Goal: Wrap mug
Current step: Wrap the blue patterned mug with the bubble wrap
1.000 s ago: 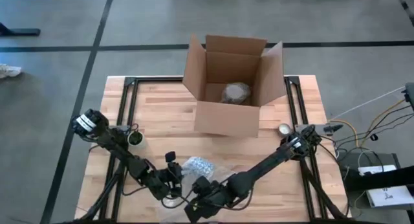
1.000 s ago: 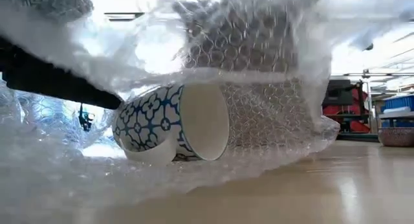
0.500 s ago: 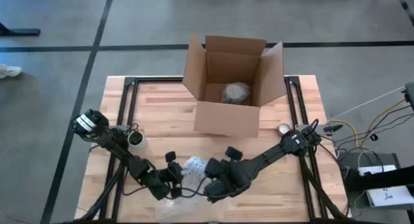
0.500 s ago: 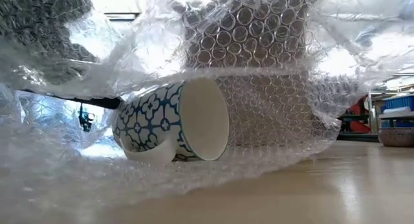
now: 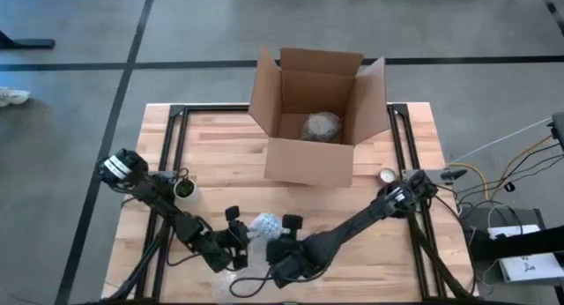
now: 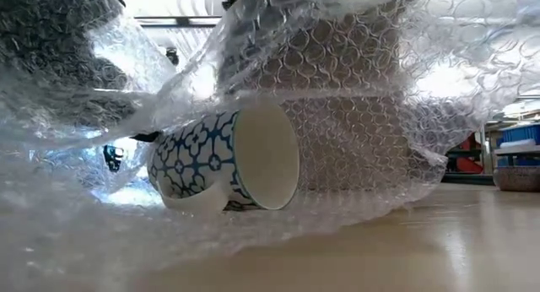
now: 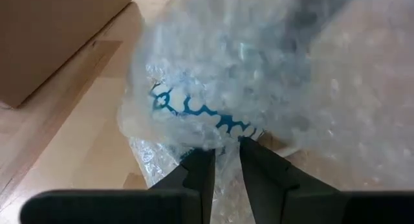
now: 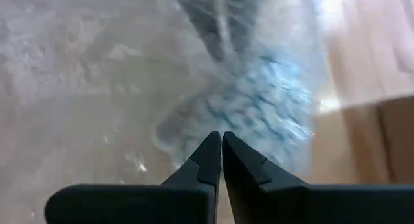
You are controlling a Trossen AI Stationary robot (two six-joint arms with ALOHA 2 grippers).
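Wooden table [image 5: 220, 142] with an open cardboard box [image 5: 313, 120] at the back; both arms work a half-wrapped mug at the front edge.

Largest of the working things, the bubble wrap [image 6: 354, 132] drapes loosely over and under the mug [image 6: 224, 161], which lies on its side on the table, its mouth uncovered toward the low camera. The right gripper [image 8: 221, 156] has its fingers pressed together on a fold of that wrap just beside the mug; the left gripper [image 7: 223, 166] sits close against the other side, fingers narrowly apart with film between them, though whether they truly pinch it is hard to judge through the haze. Main risks: the lying mug rolls out of the open end if either arm tugs sideways, or the thin fold slips free and the sheet springs back.
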